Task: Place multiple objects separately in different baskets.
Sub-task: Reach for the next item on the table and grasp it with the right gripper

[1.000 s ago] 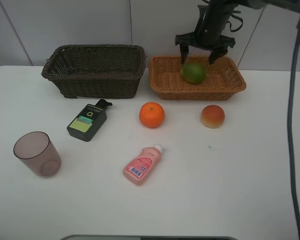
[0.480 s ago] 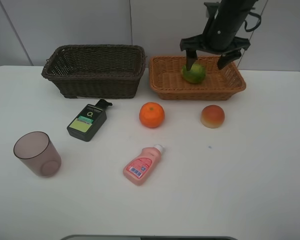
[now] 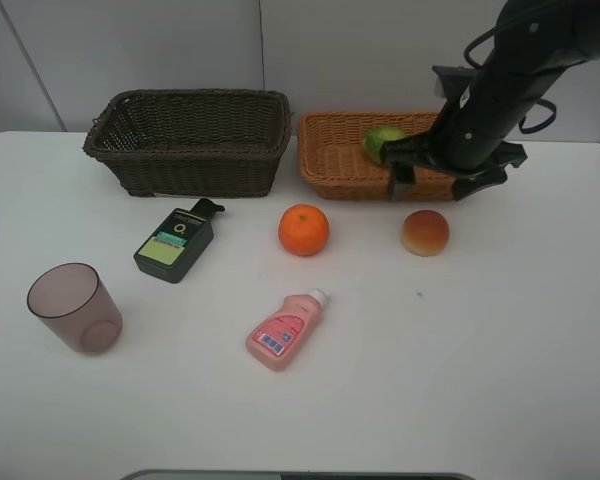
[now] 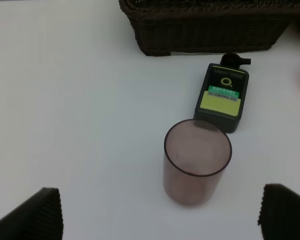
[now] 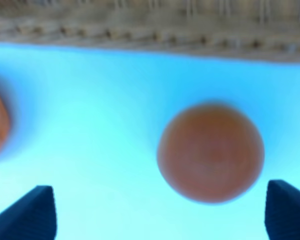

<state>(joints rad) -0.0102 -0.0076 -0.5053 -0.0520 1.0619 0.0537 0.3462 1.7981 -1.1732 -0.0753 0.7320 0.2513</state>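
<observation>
The green mango-like fruit (image 3: 382,140) lies in the light tan basket (image 3: 335,165). My right gripper (image 3: 432,188) hangs open in front of that basket's near wall, just above the red-yellow peach (image 3: 425,232) on the table. The right wrist view shows the peach (image 5: 210,152) blurred between the spread fingers of the gripper (image 5: 160,215), with nothing held. The orange (image 3: 303,229), pink bottle (image 3: 283,330), dark green bottle (image 3: 174,243) and purplish cup (image 3: 74,307) rest on the table. In the left wrist view, my left gripper (image 4: 160,220) is open, well short of the cup (image 4: 196,167).
The dark brown basket (image 3: 190,165) stands at the back left with nothing visible inside. In the left wrist view it (image 4: 205,30) sits behind the dark green bottle (image 4: 221,97). The tan basket's wall (image 5: 150,25) runs close behind the peach.
My right gripper has left the tan basket, moving forward to above the peach. The green fruit stays in the basket. Nothing else moved.
</observation>
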